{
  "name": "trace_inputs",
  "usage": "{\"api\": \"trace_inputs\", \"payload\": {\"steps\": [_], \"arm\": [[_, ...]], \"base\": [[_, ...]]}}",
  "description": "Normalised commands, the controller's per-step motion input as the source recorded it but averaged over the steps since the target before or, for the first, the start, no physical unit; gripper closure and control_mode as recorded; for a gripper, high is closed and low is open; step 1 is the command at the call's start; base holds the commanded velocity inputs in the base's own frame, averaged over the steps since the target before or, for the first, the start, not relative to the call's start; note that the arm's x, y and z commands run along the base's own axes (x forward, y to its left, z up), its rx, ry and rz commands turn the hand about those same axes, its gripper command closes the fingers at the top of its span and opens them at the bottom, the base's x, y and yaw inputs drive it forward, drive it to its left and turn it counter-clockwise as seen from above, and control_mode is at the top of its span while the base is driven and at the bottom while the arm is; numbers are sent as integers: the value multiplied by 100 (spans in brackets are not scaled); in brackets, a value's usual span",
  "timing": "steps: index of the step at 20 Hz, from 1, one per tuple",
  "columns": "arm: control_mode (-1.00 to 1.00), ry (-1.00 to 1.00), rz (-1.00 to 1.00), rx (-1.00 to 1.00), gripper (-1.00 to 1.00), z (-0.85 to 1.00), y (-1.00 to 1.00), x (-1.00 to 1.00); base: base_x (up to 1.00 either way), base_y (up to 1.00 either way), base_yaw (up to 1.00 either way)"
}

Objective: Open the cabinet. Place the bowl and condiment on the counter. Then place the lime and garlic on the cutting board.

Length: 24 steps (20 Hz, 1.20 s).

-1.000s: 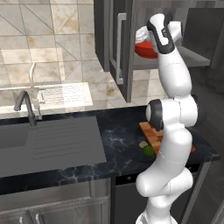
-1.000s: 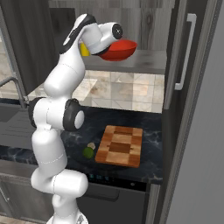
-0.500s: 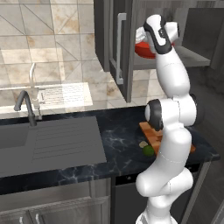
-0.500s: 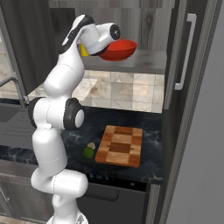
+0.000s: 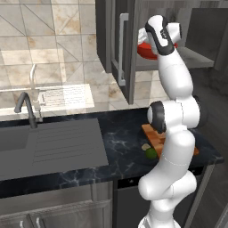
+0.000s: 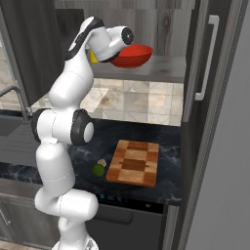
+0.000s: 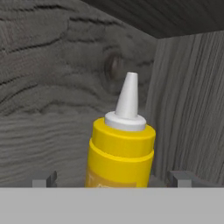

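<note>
The cabinet stands open. On its shelf sits the red bowl, and to its left stands the yellow condiment with its white nozzle upright. My gripper is open; its fingertips sit wide on either side of the bottle's body and do not touch it. From the right base view, my hand is at shelf height, covering most of the condiment. The lime and garlic lie on the counter just left of the cutting board.
The open left cabinet door hangs beside my arm, and the right door stands out over the counter's right end. A grey sink and drainboard with a faucet fill the counter's left side.
My hand has barely shifted in front of the shelf. The jaws stay open and the bowl and bottle have not moved.
</note>
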Motion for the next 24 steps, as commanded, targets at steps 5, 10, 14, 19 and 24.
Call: {"api": "trace_inputs", "payload": {"steps": [5,10,14,19,24], "arm": [[-100,0,0,0,-100,-3,1,0],[-100,0,0,0,-100,-1,0,0],[-100,0,0,0,-100,0,0,2],[-100,0,0,0,-100,0,0,9],[-100,0,0,0,-100,0,0,5]], "base": [[0,0,0],[0,0,0],[0,0,0],[0,0,0],[0,0,0]]}}
